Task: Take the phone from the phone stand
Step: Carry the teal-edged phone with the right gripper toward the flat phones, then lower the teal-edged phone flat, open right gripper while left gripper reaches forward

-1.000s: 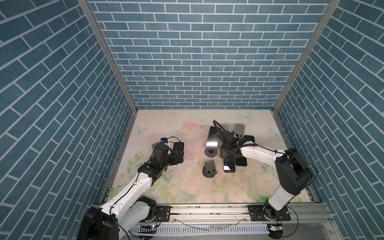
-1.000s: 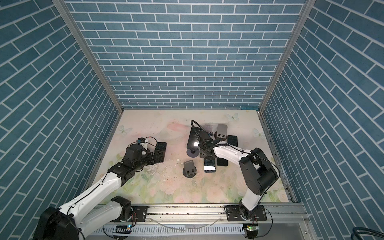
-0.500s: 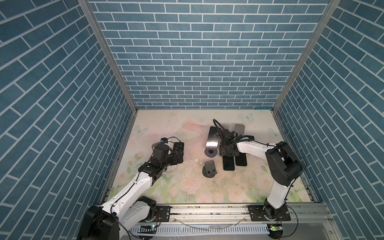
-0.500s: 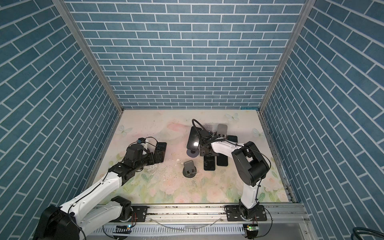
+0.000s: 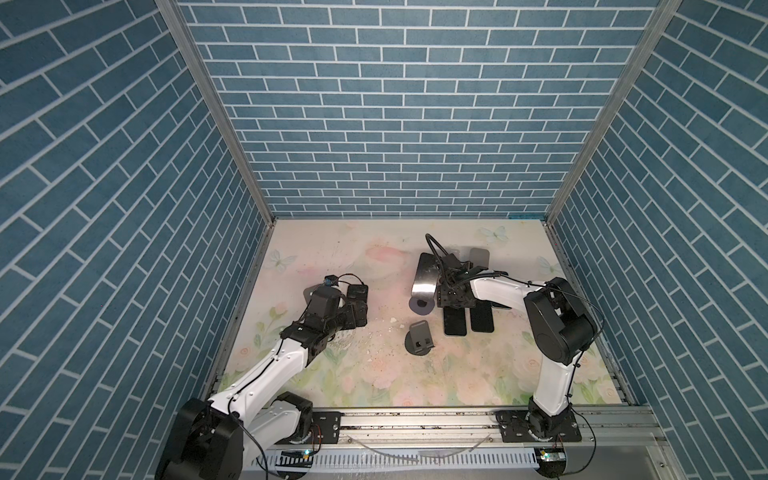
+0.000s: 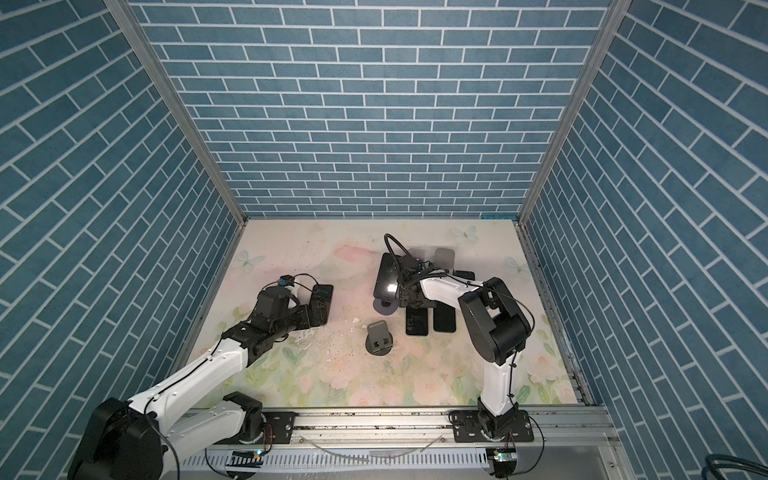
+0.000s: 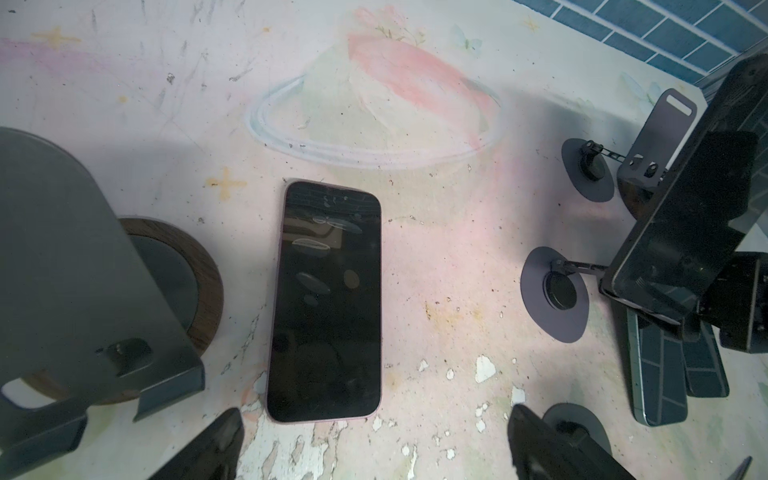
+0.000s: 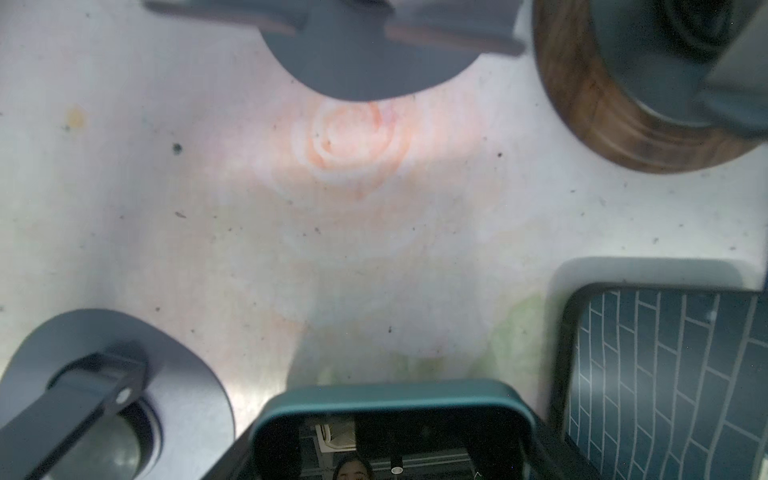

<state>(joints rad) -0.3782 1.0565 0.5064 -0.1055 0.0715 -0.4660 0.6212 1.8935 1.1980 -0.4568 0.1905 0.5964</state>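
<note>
The right arm [image 5: 503, 289] reaches in low over the middle of the flowered desk [image 5: 332, 257]. The right jaws are clamped on the far end of a teal-edged phone [image 5: 456, 325]. In the right wrist view that phone [image 8: 390, 436] sits right up against the camera, its dark glass mirroring the room. It is off any stand and stretches toward the front rail, just beside a second phone [image 5: 482, 318] that lies flat on the desk. I can't tell whether its near end is resting on the desk or held a little clear of it. A little in front of it and to the left is an empty stand [image 5: 419, 338], dark with a round base, standing apart from the phone. To the left of the right jaws, a large dark phone [image 5: 426, 272] leans on another stand with a round purple base [image 5: 422, 306]. Over on the left side, the left arm [image 5: 282, 357] hangs low with the left jaws spread wide and gripping nothing. A pink-edged phone [image 7: 328, 303] lies face up on the desk, just ahead of the two fingertips [image 7: 224, 436]. A grey stand on a wooden ring base [image 7: 208, 291] stands close beside that phone without touching it.
</note>
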